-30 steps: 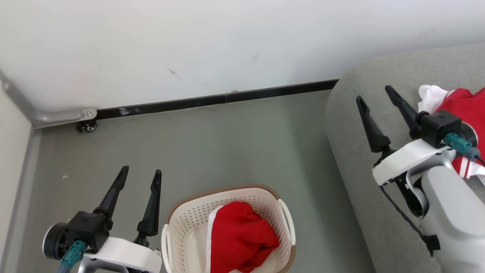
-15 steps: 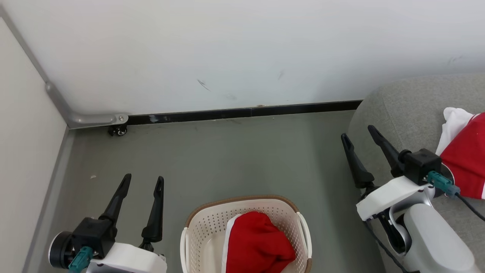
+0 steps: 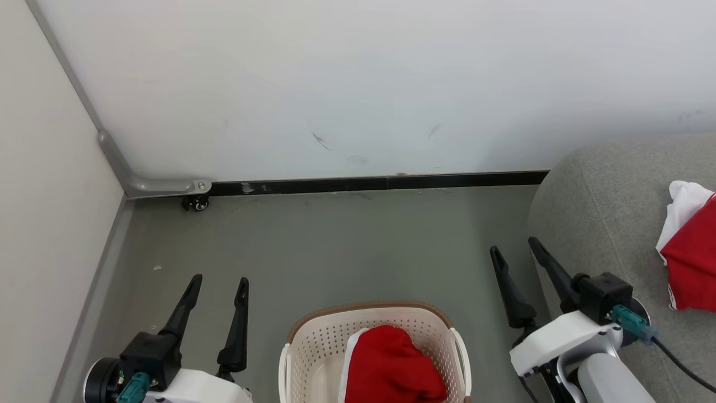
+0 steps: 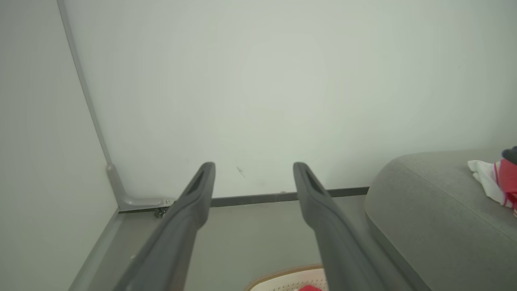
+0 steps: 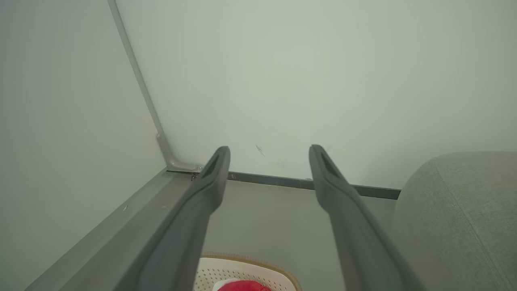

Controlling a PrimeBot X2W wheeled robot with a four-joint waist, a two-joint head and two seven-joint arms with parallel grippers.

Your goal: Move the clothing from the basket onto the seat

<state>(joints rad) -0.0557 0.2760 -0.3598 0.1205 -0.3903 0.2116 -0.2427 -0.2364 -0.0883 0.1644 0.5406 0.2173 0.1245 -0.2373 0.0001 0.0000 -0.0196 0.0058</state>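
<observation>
The cream basket (image 3: 319, 341) with a brown rim stands on the floor at the bottom centre, holding a bunched red garment (image 3: 391, 366) of the clothing. Its rim (image 5: 250, 258) also peeks into the right wrist view, and its edge (image 4: 282, 279) into the left wrist view. Another red and white garment (image 3: 691, 252) lies on the grey seat (image 3: 604, 212) at the right. My left gripper (image 3: 219, 280) hovers open left of the basket, holding nothing. Right of the basket, by the seat's corner, my right gripper (image 3: 513, 246) is open and holds nothing.
A white wall with a black baseboard (image 3: 380, 182) runs behind the grey floor. At the left, a pale panel on a metal frame meets the wall, with a small caster (image 3: 196, 204) at the corner. Bare floor lies between basket and wall.
The head camera has swung, so wall, basket and seat sit lower and further right in view. My right gripper has pulled back off the seat toward the basket's right side. It stays open.
</observation>
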